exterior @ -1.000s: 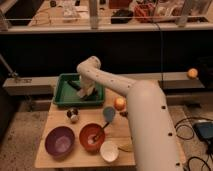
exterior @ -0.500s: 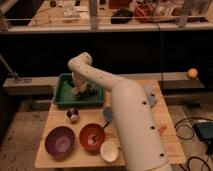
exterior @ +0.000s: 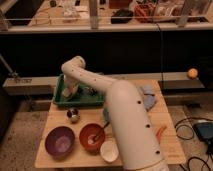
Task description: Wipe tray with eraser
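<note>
The green tray sits at the back left of the wooden table. My arm reaches across from the lower right, bends at the elbow above the tray's far rim and comes down into it. My gripper is low inside the tray's left half. A small pale tan and grey block, the eraser, shows at its tip against the tray floor. The wrist hides how it is held.
In front of the tray stand a small dark metal cup, a purple bowl, an orange bowl with a spoon and a white cup. A blue-grey cloth lies at the right. An orange ball rests on the ledge behind.
My gripper has swept leftward across the tray floor, from its middle-right part to its left half. The arm's elbow has swung left with it.
</note>
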You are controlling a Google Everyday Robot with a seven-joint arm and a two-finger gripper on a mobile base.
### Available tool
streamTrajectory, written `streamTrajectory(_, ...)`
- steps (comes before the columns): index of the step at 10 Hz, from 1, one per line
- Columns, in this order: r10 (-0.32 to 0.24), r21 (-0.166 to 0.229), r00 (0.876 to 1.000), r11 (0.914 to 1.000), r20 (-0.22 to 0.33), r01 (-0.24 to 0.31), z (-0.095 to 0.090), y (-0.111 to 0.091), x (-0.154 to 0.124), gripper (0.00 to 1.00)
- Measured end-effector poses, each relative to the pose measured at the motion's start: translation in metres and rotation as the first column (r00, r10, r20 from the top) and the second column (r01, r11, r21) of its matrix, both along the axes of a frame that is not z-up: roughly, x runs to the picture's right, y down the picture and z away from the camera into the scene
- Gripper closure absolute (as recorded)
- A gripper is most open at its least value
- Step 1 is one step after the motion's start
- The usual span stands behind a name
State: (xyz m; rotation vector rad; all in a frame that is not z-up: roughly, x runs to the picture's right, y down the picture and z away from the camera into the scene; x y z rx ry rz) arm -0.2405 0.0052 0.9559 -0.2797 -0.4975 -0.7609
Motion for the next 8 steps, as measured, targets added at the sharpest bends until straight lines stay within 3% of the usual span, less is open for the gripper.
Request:
streamTrajectory(4, -0.082, -0.005, 0.992, 0.9966, 0.101, 0.082, -0.023, 0.028, -0.008, 1.0)
streamTrajectory(6, -0.098, -0.005, 0.989, 0.995, 0.109, 0.1, -0.028, 0.034, -0.002, 1.0)
streamTrajectory(8, -0.087, -0.006, 0.992, 0.9961, 0.09, 0.088, -0.026, 0.029, 0.022, 1.0)
